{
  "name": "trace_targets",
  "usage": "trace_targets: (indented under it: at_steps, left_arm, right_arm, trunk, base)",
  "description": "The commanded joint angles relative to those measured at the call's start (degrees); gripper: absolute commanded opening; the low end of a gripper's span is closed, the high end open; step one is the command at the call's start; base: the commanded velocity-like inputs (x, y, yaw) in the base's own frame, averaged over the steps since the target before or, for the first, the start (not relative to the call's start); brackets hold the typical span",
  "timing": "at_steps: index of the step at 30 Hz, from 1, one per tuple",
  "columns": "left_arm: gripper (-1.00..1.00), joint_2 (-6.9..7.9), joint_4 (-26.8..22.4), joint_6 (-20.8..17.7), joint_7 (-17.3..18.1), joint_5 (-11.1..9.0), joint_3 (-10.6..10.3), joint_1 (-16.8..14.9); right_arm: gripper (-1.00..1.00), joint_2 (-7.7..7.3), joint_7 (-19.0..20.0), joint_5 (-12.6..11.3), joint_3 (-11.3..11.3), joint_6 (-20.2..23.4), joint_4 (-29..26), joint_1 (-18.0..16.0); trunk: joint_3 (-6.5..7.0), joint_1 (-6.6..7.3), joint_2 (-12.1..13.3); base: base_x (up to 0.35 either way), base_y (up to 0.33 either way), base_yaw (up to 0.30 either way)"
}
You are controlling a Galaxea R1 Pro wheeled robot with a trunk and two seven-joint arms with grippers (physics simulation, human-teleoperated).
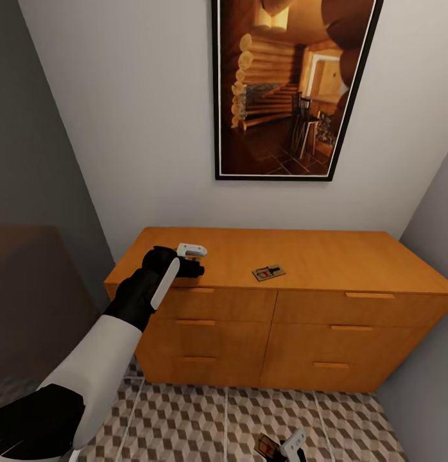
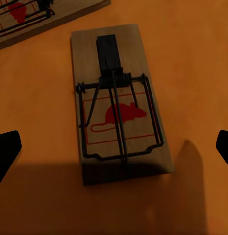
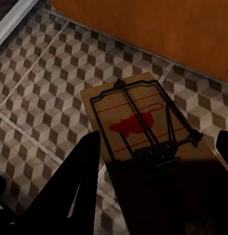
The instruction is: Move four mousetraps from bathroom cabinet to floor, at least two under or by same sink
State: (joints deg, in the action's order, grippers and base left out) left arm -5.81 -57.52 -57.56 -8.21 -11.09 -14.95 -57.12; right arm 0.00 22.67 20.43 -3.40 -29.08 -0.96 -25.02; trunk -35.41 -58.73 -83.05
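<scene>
The left gripper (image 1: 193, 255) hovered over the left part of the cabinet (image 1: 327, 253) top, fingers pointing down at the wood. In the left wrist view a mousetrap (image 2: 118, 105) lay flat on the orange surface directly below and between the two dark fingertips (image 2: 6, 152), which stood wide apart and touched nothing. The corner of a second mousetrap (image 2: 30, 19) showed just beyond it on the same surface. In the head view one mousetrap (image 1: 269, 273) lay near the middle of the cabinet top, to the right of the left gripper and apart from it. The right gripper (image 3: 158, 161) was low over the bathroom floor (image 1: 185, 417) in front of the cabinet, closed on a third mousetrap (image 3: 143, 127), held flat above the cube-patterned tiles.
</scene>
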Motion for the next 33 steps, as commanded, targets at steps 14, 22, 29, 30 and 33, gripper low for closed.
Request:
trace_targets:
  at_steps: [14,22,29,30,33]
  left_arm:
    - [1.00,0.01,0.0,-0.2,-0.6,-0.6,-0.1,0.0]
    - [1.00,0.00,0.0,-0.2,-0.6,-0.6,-0.1,0.0]
    - [1.00,0.00,0.0,-0.2,-0.6,-0.6,-0.1,0.0]
    - [1.00,0.00,0.0,-0.2,-0.6,-0.6,-0.1,0.0]
    - [1.00,0.00,0.0,-0.2,-0.6,-0.6,-0.1,0.0]
  right_arm:
    - [-1.00,0.00,0.2,0.2,-0.4,-0.1,0.0,0.0]
    - [-1.00,0.05,0.2,0.2,-0.4,-0.1,0.0,0.0]
    - [-1.00,0.07,0.2,0.2,-0.4,-0.1,0.0,0.0]
    - [-1.00,0.07,0.2,0.2,-0.4,-0.1,0.0,0.0]
    - [-1.00,0.08,0.2,0.2,-0.4,-0.1,0.0,0.0]
  trunk:
    - [-0.43,0.00,0.0]
    - [-0.64,0.00,0.0]
    - [-0.73,0.00,0.0]
    - [-0.75,0.00,0.0]
    - [-0.80,0.00,0.0]
  base:
    - [0.000,0.000,0.000]
    - [0.000,0.000,0.000]
    - [0.000,0.000,0.000]
    - [0.000,0.000,0.000]
    - [0.000,0.000,0.000]
